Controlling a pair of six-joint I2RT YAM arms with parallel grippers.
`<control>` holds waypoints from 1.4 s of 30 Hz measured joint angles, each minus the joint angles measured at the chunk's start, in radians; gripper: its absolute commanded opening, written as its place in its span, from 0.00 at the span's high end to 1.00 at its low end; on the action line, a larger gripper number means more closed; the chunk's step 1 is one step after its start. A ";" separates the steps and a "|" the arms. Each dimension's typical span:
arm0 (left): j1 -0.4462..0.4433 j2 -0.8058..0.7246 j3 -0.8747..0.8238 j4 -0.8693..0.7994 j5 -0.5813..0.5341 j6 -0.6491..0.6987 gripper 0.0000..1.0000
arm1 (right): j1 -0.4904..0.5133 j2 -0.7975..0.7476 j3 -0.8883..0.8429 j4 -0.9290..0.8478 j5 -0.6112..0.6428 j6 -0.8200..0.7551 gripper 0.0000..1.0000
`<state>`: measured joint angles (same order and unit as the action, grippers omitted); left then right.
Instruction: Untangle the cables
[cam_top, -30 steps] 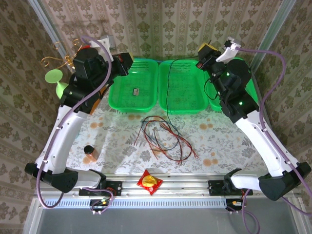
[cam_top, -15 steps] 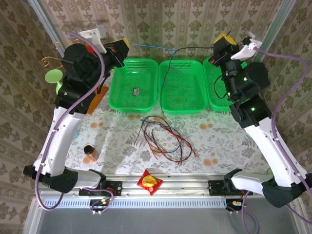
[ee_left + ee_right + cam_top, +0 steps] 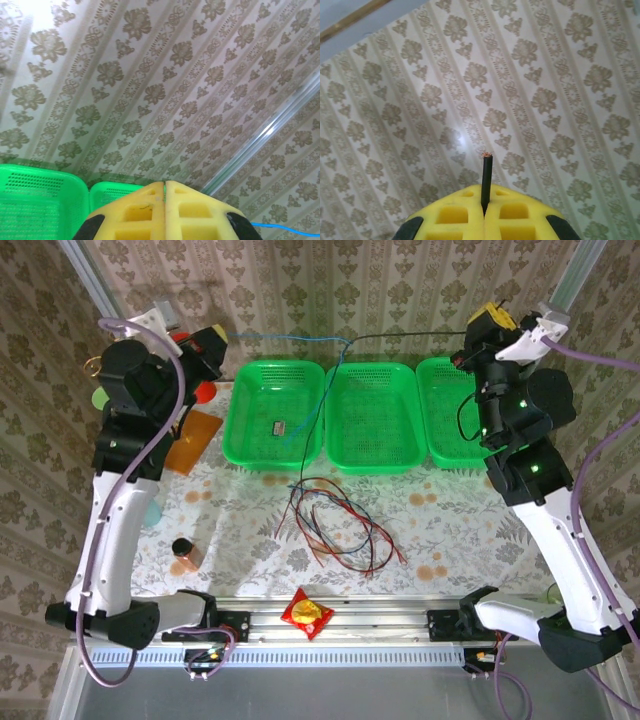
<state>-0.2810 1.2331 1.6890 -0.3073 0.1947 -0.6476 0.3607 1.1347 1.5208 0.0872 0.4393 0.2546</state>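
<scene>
My right gripper (image 3: 484, 212) pinches thin black cable (image 3: 486, 180), left gripper (image 3: 165, 186) clamps slim blue cable (image 3: 285, 337); both pulled taut now, spread wider over worktop (image 3: 450, 530) far edge; limp tangle (image 3: 335, 525) at centre.

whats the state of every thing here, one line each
left pincer: shut on the blue cable
right pincer: shut on the black cable
blue cable: stretched in the air
black cable: stretched, tip poking past the pincer
other cables: loose tangle on the table
</scene>
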 measured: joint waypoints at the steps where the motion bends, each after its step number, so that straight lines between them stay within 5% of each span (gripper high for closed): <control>1: 0.013 -0.013 -0.013 -0.002 0.002 -0.003 1.00 | -0.008 -0.006 -0.008 -0.003 0.010 -0.002 1.00; 15: 0.175 -0.116 -0.147 -0.060 0.052 -0.010 1.00 | -0.118 -0.068 -0.056 -0.040 0.082 -0.017 1.00; 29: 0.440 -0.201 -0.381 -0.109 0.188 -0.015 1.00 | -0.233 -0.096 -0.059 -0.087 0.085 -0.005 1.00; 36: 0.496 -0.259 -0.444 -0.108 0.191 -0.024 1.00 | -0.253 -0.100 -0.050 -0.149 0.137 -0.042 1.00; 42: 0.440 -0.245 -0.417 -0.093 0.237 -0.053 1.00 | -0.254 -0.121 -0.025 -0.184 0.125 -0.076 1.00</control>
<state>0.1593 0.9882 1.2724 -0.4000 0.4320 -0.7006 0.1070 1.0138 1.4956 -0.0967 0.5640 0.1783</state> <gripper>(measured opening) 0.044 0.066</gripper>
